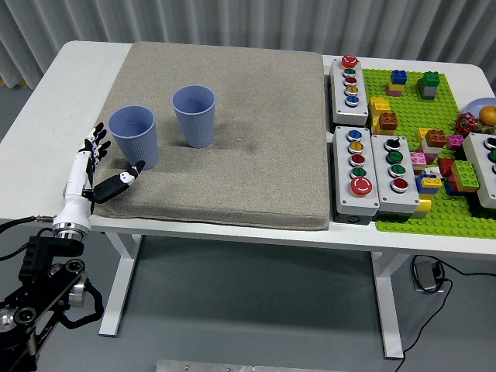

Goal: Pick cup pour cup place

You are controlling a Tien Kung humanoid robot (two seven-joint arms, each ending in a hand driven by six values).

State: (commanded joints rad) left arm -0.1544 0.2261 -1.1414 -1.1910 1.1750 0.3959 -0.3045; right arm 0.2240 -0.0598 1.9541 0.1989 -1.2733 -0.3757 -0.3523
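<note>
No text, label, brand or number can be read anywhere; the button boxes (356,171) at 3 o'clock show only blurred, illegible marks.

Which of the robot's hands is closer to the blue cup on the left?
The left. The left hand is open just beside the left blue cup, on its left, not yet touching. The right hand isn't in the picture.

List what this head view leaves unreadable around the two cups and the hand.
- Near cup contents: its wall hides the bottom.
- Far cup contents: likewise.
- Left hand touching the near cup: too small to tell.
- Right arm: outside the frame.
</note>
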